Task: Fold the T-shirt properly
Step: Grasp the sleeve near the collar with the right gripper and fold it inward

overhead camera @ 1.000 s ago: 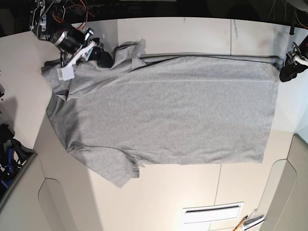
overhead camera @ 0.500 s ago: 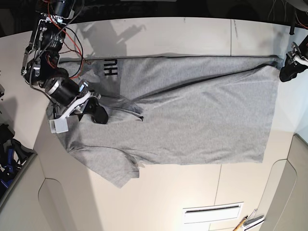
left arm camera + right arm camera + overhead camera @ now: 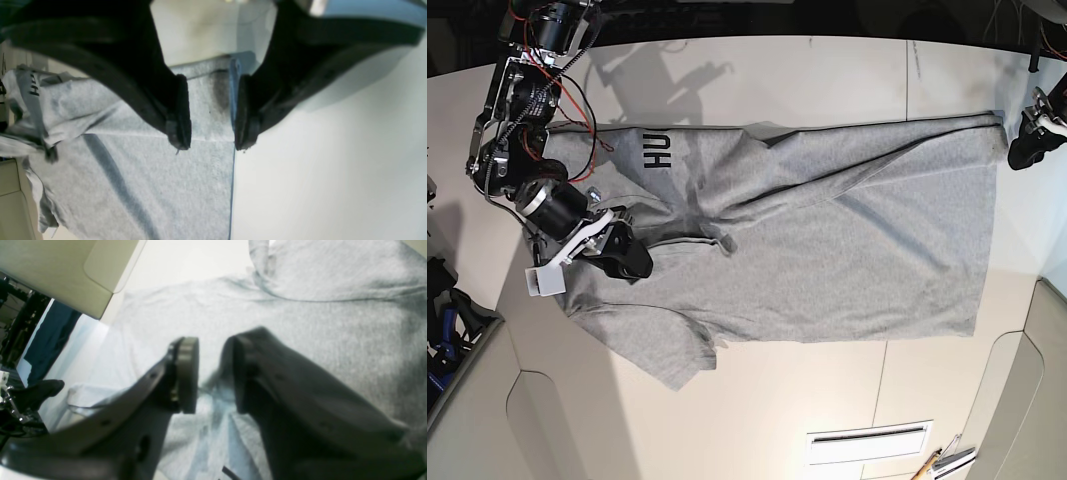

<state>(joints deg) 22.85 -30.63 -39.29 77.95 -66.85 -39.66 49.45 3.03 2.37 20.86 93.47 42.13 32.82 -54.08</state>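
The heather-grey T-shirt [image 3: 827,250] lies spread across the white table [image 3: 827,70], collar end to the left. Its upper left part is turned over and shows black lettering [image 3: 658,150]. My right gripper [image 3: 612,255] sits on the left side of the shirt near that folded flap. In the right wrist view its jaws [image 3: 211,366] stand apart over rumpled grey cloth [image 3: 333,323]. My left gripper [image 3: 1024,148] rests at the table's right edge beside the shirt's hem corner. In the left wrist view it is open [image 3: 208,143] just above the hem [image 3: 150,173], gripping nothing.
A white slotted panel [image 3: 867,440] and small tools [image 3: 942,460] lie at the bottom right. Dark equipment [image 3: 447,320] stands beyond the table's left edge. Table seams curve along the bottom corners, and the dark back edge runs along the top.
My right gripper carried the shirt's upper left edge down toward the middle, turning it over and baring the lettering. Its jaws have now parted. The left arm has stayed still.
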